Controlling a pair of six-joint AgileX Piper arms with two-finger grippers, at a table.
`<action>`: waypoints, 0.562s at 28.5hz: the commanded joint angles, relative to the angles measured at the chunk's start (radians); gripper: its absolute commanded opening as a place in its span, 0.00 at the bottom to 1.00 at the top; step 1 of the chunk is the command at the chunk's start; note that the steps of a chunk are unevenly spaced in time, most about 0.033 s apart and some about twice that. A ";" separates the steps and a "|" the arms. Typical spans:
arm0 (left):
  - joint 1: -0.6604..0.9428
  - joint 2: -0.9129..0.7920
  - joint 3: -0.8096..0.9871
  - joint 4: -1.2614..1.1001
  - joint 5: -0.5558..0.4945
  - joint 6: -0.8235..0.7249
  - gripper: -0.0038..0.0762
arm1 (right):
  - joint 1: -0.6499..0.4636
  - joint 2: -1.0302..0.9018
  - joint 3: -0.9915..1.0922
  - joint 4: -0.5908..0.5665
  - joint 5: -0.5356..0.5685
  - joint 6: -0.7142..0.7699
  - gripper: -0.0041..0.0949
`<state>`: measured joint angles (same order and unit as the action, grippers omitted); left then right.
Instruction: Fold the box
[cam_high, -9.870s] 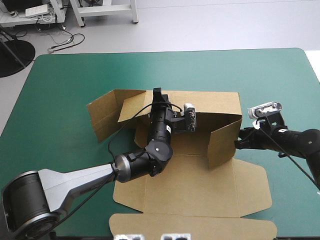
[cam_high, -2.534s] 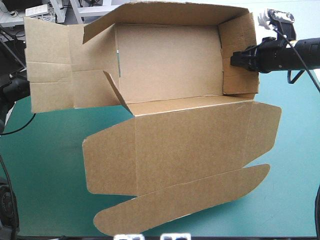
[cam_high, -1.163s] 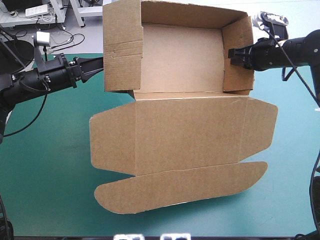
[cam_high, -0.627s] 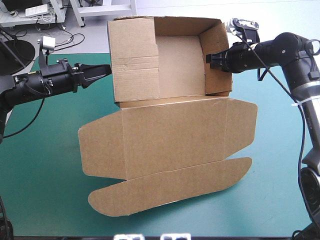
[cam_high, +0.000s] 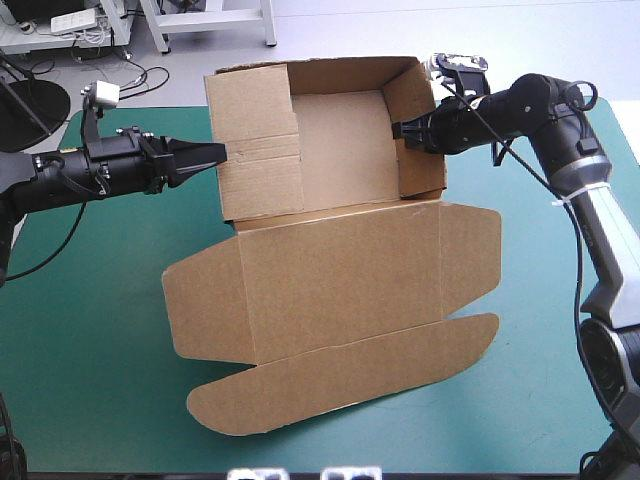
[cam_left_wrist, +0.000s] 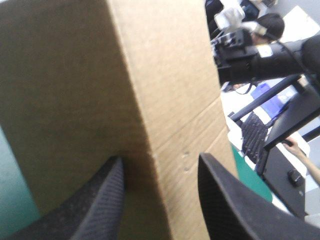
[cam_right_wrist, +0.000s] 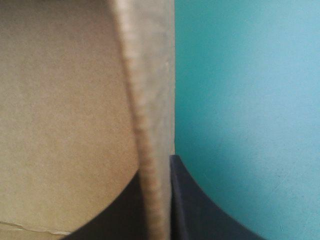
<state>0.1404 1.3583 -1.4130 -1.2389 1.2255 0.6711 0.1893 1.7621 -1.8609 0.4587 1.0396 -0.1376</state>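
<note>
your box (cam_high: 345, 150) is held up over the table (cam_high: 80, 330), lid drooping toward 6 o'clock. right gripper (cam_high: 402, 131) pinches its 3 o'clock wall; left gripper (cam_high: 216, 153), jaws apart, is just outside the box's 9 o'clock corner. on one pinch it may swing or slip.

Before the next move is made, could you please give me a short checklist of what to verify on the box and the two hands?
1. Grip of the right hand on the box: ok, its right wall is pinched between the fingers.
2. Grip of the left hand on the left wall: not ok, fingers open, in front of the box's corner.
3. Side walls raised: ok.
4. The lid unfolded: ok.
5. Lower edge of the lid clear of the table: cannot tell.
</note>
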 joint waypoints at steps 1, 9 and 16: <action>-0.008 -0.031 -0.032 0.051 0.023 -0.055 0.48 | 0.002 -0.050 -0.029 0.071 -0.066 0.004 0.03; -0.008 -0.031 -0.032 0.102 -0.033 -0.073 0.48 | 0.100 -0.050 -0.029 0.027 -0.141 0.012 0.04; -0.008 -0.030 -0.032 0.197 -0.102 -0.100 0.47 | 0.212 -0.052 -0.029 -0.109 -0.169 0.080 0.04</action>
<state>0.1403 1.3583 -1.4130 -1.0103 1.1784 0.5898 0.3499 1.7632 -1.8599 0.3054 0.9202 -0.0807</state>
